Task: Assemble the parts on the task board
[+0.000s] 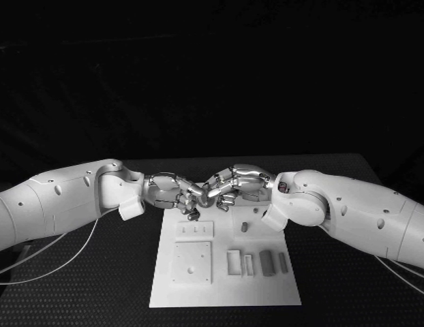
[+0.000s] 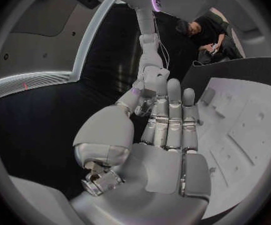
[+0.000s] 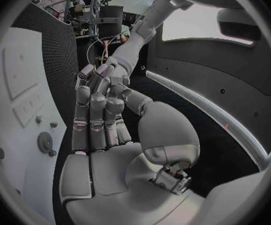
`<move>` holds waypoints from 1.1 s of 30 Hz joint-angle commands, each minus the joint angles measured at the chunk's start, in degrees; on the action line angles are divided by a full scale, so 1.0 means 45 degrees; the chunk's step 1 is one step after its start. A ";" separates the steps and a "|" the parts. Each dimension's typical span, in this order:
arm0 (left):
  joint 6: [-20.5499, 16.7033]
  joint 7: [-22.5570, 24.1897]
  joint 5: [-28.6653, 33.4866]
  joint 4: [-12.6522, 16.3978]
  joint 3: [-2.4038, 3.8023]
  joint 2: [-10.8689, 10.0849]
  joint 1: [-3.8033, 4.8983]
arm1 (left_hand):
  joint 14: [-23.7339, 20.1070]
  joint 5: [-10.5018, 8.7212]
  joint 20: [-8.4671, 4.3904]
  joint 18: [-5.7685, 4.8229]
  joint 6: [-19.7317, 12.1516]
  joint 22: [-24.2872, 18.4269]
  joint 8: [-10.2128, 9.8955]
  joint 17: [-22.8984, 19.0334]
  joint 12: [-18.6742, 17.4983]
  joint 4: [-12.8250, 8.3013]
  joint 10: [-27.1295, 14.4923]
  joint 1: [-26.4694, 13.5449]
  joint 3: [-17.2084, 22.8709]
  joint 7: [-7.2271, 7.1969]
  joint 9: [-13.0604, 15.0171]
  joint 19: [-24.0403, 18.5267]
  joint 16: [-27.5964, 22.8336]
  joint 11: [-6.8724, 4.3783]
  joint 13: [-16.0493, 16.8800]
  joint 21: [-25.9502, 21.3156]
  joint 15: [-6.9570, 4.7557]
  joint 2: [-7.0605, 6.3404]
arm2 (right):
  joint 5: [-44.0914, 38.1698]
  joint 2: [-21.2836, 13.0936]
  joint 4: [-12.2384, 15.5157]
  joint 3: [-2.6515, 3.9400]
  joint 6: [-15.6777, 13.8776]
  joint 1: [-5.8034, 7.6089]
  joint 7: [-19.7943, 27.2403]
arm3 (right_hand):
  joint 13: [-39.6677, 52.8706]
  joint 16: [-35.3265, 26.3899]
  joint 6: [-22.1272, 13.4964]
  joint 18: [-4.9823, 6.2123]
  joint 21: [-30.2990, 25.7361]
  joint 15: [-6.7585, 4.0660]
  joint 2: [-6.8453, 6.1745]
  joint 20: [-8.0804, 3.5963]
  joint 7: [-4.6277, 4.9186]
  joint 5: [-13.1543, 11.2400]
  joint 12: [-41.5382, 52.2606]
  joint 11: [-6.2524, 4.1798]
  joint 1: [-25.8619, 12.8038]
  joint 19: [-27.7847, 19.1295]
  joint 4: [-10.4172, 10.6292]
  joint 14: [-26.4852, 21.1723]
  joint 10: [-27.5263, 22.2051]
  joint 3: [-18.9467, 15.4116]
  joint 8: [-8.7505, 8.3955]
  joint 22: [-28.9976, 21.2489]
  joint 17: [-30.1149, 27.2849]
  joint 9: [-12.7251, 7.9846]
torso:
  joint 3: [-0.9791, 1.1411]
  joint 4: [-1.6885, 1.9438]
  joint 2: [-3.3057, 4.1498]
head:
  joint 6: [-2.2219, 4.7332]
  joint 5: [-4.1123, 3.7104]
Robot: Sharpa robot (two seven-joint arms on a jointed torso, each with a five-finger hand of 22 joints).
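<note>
From the head view, the left hand [image 1: 173, 192] and the right hand [image 1: 234, 185] meet fingertip to fingertip above the far edge of the task board [image 1: 271, 289], which lies in the middle of the black table [image 1: 84, 286]. Whether a part is pinched between them I cannot tell; the fingers overlap too closely. On the board's near right lie two grey cylinders [image 1: 267, 261], flat and close together, beside two pale frames. They look like small, stiff, light plastic pieces, likely smooth and easy to roll, so I judge a pinch across their narrow sides is the safest hold. A square plate with holes [image 1: 192, 261] sits on the near left, and a small slotted block [image 1: 194, 232] lies just beyond it. Open table lies left and right of the board; the near edge of the board is unobstructed, while both forearms crowd its far end.

In the left wrist view, the left hand [image 2: 167, 135] has its fingers extended side by side, touching the other hand's fingertips [image 2: 149, 77]; nothing plainly shows in its palm. The task board [image 2: 248, 130] spreads beside it.

In the right wrist view, the right hand [image 3: 101, 130] shows fingers bent and together, its palm bare, with the task board [image 3: 17, 100] alongside and small round fittings [image 3: 45, 142] on it.
</note>
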 commanded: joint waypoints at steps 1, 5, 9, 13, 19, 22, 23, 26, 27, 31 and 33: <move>-0.0668 -0.0003 -0.0306 -0.0032 0.0003 -0.0003 0.0004 | -0.0094 -0.0090 -0.0263 -0.0194 -0.0335 0.0237 -0.0331 0.0031 -0.0118 0.0038 -0.0072 -0.0404 -0.0286 0.0143 0.0136 -0.0125 -0.0023 0.0131 -0.0020 -0.0067 0.0042 -0.0521 | -0.0046 0.0001 0.0071 0.0003 0.0090 -0.0007 0.0104 | -0.0022 0.0047 0.1421 0.0083 0.0068 -0.0077 0.0026 -0.0041 -0.0147 -0.0052 0.0068 -0.0354 -0.0053 -0.0087 -0.0008 0.0003 -0.0275 0.0069 0.0096 -0.0021 -0.0022 0.0040 | -0.0005 -0.0002 0.0001 | 0.0002 -0.0010; -0.0855 0.0005 -0.0308 -0.0050 0.0002 -0.0004 0.0004 | -0.0133 -0.0104 -0.0268 -0.0192 -0.0945 0.0217 -0.0717 0.0046 -0.0226 0.0262 -0.0184 -0.0988 -0.0570 0.0349 -0.0013 -0.0103 -0.0040 0.0300 -0.0030 -0.0078 0.0060 -0.1335 | -0.0046 -0.0001 0.0108 0.0003 0.0044 -0.0007 0.0106 | -0.0031 0.0049 0.1429 0.0083 0.0075 -0.0077 0.0021 -0.0042 -0.0154 -0.0054 0.0073 -0.0360 -0.0063 -0.0091 -0.0008 0.0001 -0.0276 0.0080 0.0107 -0.0023 -0.0024 0.0071 | -0.0006 0.0001 -0.0001 | 0.0004 -0.0022; -0.0866 -0.0060 -0.0313 -0.0048 0.0002 0.0006 0.0004 | -0.0159 -0.0103 -0.0323 -0.0194 -0.1018 0.0200 -0.0783 0.0063 -0.0274 0.0486 -0.0212 -0.1239 -0.0500 0.0372 -0.0030 -0.0107 -0.0051 0.0322 -0.0015 -0.0109 0.0052 -0.1535 | -0.0046 0.0001 0.0164 0.0003 -0.0126 -0.0007 0.0114 | -0.0044 0.0051 0.1442 0.0083 0.0084 -0.0078 0.0013 -0.0044 -0.0164 -0.0044 0.0080 -0.0371 -0.0071 -0.0097 -0.0012 -0.0001 -0.0277 0.0098 0.0123 -0.0026 -0.0027 0.0116 | -0.0007 0.0010 0.0006 | -0.0004 -0.0027; -0.0996 -0.0090 -0.0317 -0.0055 0.0002 0.0011 0.0004 | -0.0181 -0.0103 -0.0334 -0.0194 -0.1083 0.0203 -0.0830 0.0071 -0.0310 0.0532 -0.0246 -0.1283 -0.0449 0.0395 -0.0043 -0.0122 -0.0058 0.0342 -0.0010 -0.0121 0.0056 -0.1644 | -0.0050 -0.0013 0.0215 0.0003 -0.0418 -0.0007 0.0125 | -0.0057 0.0055 0.1453 0.0083 0.0095 -0.0080 0.0004 -0.0047 -0.0175 -0.0021 0.0087 -0.0382 -0.0070 -0.0101 -0.0015 -0.0001 -0.0275 0.0121 0.0137 -0.0028 -0.0030 0.0162 | -0.0008 0.0009 0.0004 | -0.0018 -0.0024; -0.1085 -0.0117 -0.0326 -0.0062 0.0001 0.0001 0.0004 | -0.0201 -0.0103 -0.0333 -0.0194 -0.1261 0.0205 -0.0941 0.0078 -0.0336 0.0587 -0.0272 -0.1372 -0.0440 0.0443 -0.0087 -0.0132 -0.0066 0.0382 -0.0005 -0.0128 0.0063 -0.1789 | -0.0149 -0.0036 0.0259 0.0003 -0.0788 -0.0007 0.0106 | -0.0065 0.0058 0.1458 0.0083 0.0103 -0.0082 0.0002 -0.0050 -0.0180 -0.0007 0.0093 -0.0387 -0.0070 -0.0101 -0.0014 0.0000 -0.0272 0.0135 0.0146 -0.0030 -0.0032 0.0190 | -0.0006 -0.0003 0.0009 | -0.0039 -0.0036; -0.1052 -0.0124 -0.0372 -0.0061 0.0001 0.0008 0.0004 | -0.0224 -0.0106 -0.0322 -0.0194 -0.1455 0.0204 -0.1063 0.0082 -0.0367 0.0698 -0.0307 -0.1632 -0.0533 0.0502 -0.0144 -0.0139 -0.0078 0.0435 -0.0003 -0.0138 0.0076 -0.2133 | -0.0212 -0.0039 0.0270 0.0003 -0.0994 -0.0007 0.0099 | -0.0090 0.0075 0.1499 0.0083 0.0133 -0.0090 -0.0011 -0.0057 -0.0205 0.0096 0.0114 -0.0411 -0.0081 -0.0085 -0.0010 0.0018 -0.0251 0.0192 0.0196 -0.0036 -0.0036 0.0304 | -0.0011 -0.0007 0.0003 | -0.0031 -0.0043; -0.1052 -0.0133 -0.0372 -0.0055 0.0001 0.0008 0.0004 | -0.0231 -0.0103 -0.0330 -0.0194 -0.1491 0.0204 -0.1089 0.0085 -0.0379 0.0737 -0.0319 -0.1680 -0.0515 0.0515 -0.0157 -0.0143 -0.0080 0.0446 0.0000 -0.0143 0.0076 -0.2218 | -0.0299 -0.0042 0.0277 0.0003 -0.1136 -0.0007 0.0096 | -0.0097 0.0079 0.1501 0.0083 0.0138 -0.0092 -0.0010 -0.0059 -0.0208 0.0097 0.0118 -0.0414 -0.0086 -0.0083 -0.0010 0.0021 -0.0247 0.0206 0.0204 -0.0039 -0.0037 0.0330 | -0.0009 -0.0004 0.0001 | -0.0026 -0.0055; -0.1087 -0.0140 -0.0372 -0.0060 0.0001 0.0006 0.0004 | -0.0240 -0.0103 -0.0341 -0.0194 -0.1501 0.0204 -0.1105 0.0094 -0.0392 0.0804 -0.0327 -0.1736 -0.0455 0.0520 -0.0169 -0.0150 -0.0082 0.0452 0.0011 -0.0151 0.0075 -0.2325 | -0.0334 -0.0051 0.0276 0.0003 -0.1303 -0.0007 0.0055 | -0.0134 0.0103 0.1482 0.0083 0.0178 -0.0108 -0.0022 -0.0076 -0.0222 0.0033 0.0144 -0.0429 -0.0096 -0.0053 -0.0010 0.0048 -0.0225 0.0313 0.0235 -0.0054 -0.0044 0.0490 | -0.0006 0.0006 0.0004 | -0.0039 -0.0060; -0.1085 -0.0121 -0.0372 -0.0065 0.0001 0.0005 0.0004 | -0.0243 -0.0103 -0.0343 -0.0194 -0.1501 0.0205 -0.1108 0.0097 -0.0396 0.0831 -0.0328 -0.1759 -0.0435 0.0522 -0.0172 -0.0151 -0.0082 0.0454 0.0015 -0.0153 0.0075 -0.2363 | -0.0371 -0.0054 0.0270 0.0003 -0.1357 -0.0007 0.0033 | -0.0148 0.0112 0.1473 0.0083 0.0192 -0.0114 -0.0026 -0.0082 -0.0225 0.0002 0.0154 -0.0432 -0.0104 -0.0043 -0.0008 0.0057 -0.0217 0.0360 0.0246 -0.0062 -0.0048 0.0555 | -0.0004 0.0006 0.0004 | -0.0039 -0.0060; -0.1120 -0.0024 -0.0372 -0.0061 0.0001 -0.0016 0.0004 | -0.0255 -0.0103 -0.0345 -0.0194 -0.1519 0.0209 -0.1128 0.0107 -0.0413 0.0924 -0.0338 -0.1861 -0.0385 0.0529 -0.0185 -0.0157 -0.0086 0.0460 0.0029 -0.0159 0.0078 -0.2489 | -0.0651 -0.0092 0.0270 0.0003 -0.1712 -0.0007 -0.0021 | -0.0200 0.0137 0.1423 0.0083 0.0240 -0.0134 -0.0047 -0.0104 -0.0229 -0.0121 0.0194 -0.0437 -0.0142 -0.0012 -0.0007 0.0083 -0.0199 0.0544 0.0269 -0.0096 -0.0062 0.0800 | -0.0003 0.0006 -0.0002 | -0.0048 -0.0063; -0.1074 0.0016 -0.0372 -0.0070 0.0001 -0.0027 0.0004 | -0.0263 -0.0103 -0.0343 -0.0194 -0.1625 0.0210 -0.1195 0.0112 -0.0425 0.1014 -0.0345 -0.1996 -0.0387 0.0552 -0.0217 -0.0160 -0.0090 0.0479 0.0038 -0.0164 0.0081 -0.2624 | -0.0782 -0.0114 0.0254 0.0003 -0.1784 -0.0007 -0.0054 | -0.0229 0.0167 0.1410 0.0083 0.0286 -0.0154 -0.0082 -0.0127 -0.0240 -0.0198 0.0228 -0.0445 -0.0151 0.0031 -0.0009 0.0122 -0.0171 0.0670 0.0288 -0.0113 -0.0067 0.0958 | -0.0006 0.0002 -0.0002 | -0.0055 -0.0065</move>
